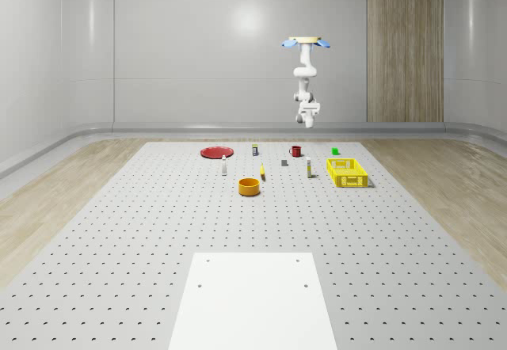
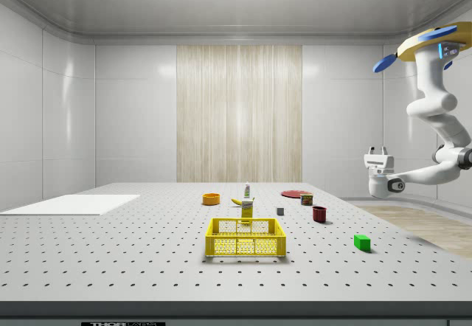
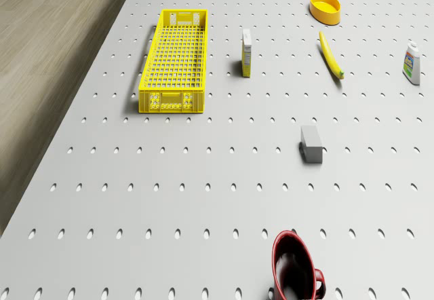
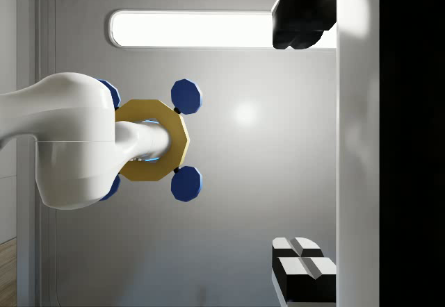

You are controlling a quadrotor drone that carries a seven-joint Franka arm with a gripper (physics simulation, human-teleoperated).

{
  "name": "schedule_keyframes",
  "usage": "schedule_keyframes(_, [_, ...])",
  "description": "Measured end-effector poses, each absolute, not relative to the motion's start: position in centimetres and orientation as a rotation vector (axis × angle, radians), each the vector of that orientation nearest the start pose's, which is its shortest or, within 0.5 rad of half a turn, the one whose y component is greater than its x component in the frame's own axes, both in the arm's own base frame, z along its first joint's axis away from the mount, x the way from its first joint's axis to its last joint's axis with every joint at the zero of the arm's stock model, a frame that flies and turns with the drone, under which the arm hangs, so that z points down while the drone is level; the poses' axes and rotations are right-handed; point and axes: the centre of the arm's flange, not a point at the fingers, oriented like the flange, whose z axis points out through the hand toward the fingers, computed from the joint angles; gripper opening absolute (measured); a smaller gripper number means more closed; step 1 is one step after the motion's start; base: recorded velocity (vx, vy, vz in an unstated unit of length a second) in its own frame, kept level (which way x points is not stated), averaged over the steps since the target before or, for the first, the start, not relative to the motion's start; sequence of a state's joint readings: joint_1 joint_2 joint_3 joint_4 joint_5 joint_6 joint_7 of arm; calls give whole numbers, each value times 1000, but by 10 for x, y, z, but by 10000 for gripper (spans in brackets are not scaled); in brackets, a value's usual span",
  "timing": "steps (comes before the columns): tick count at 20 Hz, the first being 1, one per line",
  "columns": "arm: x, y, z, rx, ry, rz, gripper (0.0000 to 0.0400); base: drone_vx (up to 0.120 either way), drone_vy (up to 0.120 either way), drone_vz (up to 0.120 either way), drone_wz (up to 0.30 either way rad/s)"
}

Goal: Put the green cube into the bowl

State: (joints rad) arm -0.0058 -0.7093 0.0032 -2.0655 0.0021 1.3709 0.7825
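The small green cube (image 1: 335, 151) (image 2: 361, 242) lies on the perforated table near its far edge, beside the yellow basket. The orange bowl (image 1: 249, 186) (image 2: 211, 199) (image 3: 325, 7) stands further in, toward the table's middle. The drone (image 1: 305, 43) (image 2: 435, 46) hovers high over the far edge, roughly above the red mug. Its arm bends down and back, so the gripper (image 1: 307, 118) (image 2: 378, 151) (image 4: 302, 147) points upward, well above the table and far from the cube. In the wrist view the fingers (image 4: 302, 269) stand wide apart, open and holding nothing, facing the drone body (image 4: 149, 140).
A yellow basket (image 1: 347, 173) (image 3: 173, 59), a red mug (image 1: 295, 151) (image 3: 295, 269), a grey block (image 3: 311, 142), a small box (image 3: 247, 52), a banana (image 3: 331, 54), a bottle (image 3: 411, 62), a can (image 1: 254, 150) and a red plate (image 1: 215, 152) stand on the table. A white mat (image 1: 252, 298) lies at the near end.
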Motion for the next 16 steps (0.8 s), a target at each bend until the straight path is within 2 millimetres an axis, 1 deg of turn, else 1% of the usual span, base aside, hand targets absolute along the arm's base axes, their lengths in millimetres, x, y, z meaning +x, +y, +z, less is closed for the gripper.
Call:
schedule_keyframes(7, [304,0,690,-2895,1199,-29,400,120,120,0,0])
schedule_keyframes(16, [304,0,691,-2893,1198,-40,400,4,120,0,0])
